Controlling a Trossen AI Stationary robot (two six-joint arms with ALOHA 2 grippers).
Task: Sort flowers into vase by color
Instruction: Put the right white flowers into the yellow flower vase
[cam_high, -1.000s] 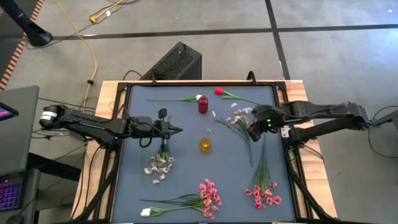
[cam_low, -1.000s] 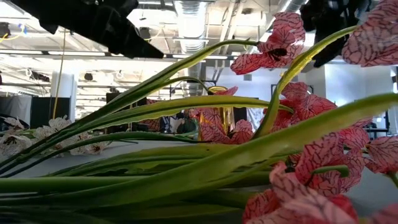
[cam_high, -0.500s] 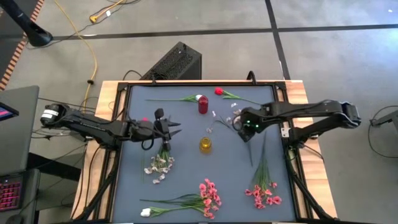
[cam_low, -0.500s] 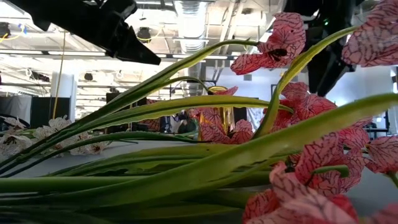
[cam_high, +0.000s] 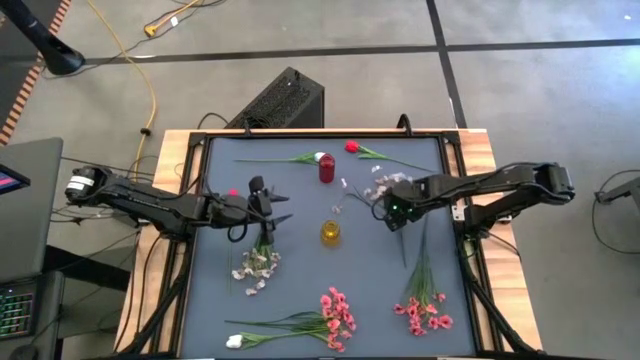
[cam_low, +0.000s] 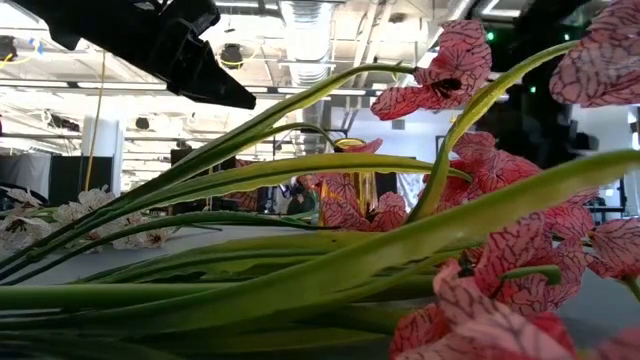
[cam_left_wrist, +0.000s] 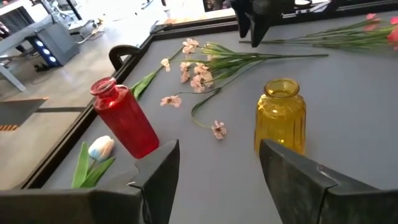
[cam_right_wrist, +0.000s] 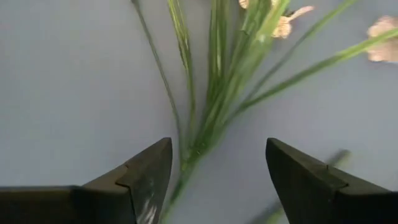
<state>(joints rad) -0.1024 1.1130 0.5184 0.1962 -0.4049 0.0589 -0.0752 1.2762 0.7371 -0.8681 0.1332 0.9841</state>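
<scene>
Red vase (cam_left_wrist: 124, 118), yellow vase (cam_left_wrist: 280, 115), grey table (cam_high: 300, 290), veined pink flowers (cam_low: 520, 260).

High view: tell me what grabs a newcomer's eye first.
The red vase and yellow vase stand at the middle of the table, with flower sprays scattered flat around them. The right gripper, open, hovers over the stems of the pale pink-white spray; the left gripper, also open, hangs left of the vases.

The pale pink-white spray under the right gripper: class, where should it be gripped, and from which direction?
Grip the pale pink-white spray low on its bundled green stems, coming straight down from above. It lies flat on the table, and the stems narrow together there. The right gripper hangs over them, fingers open.
</scene>
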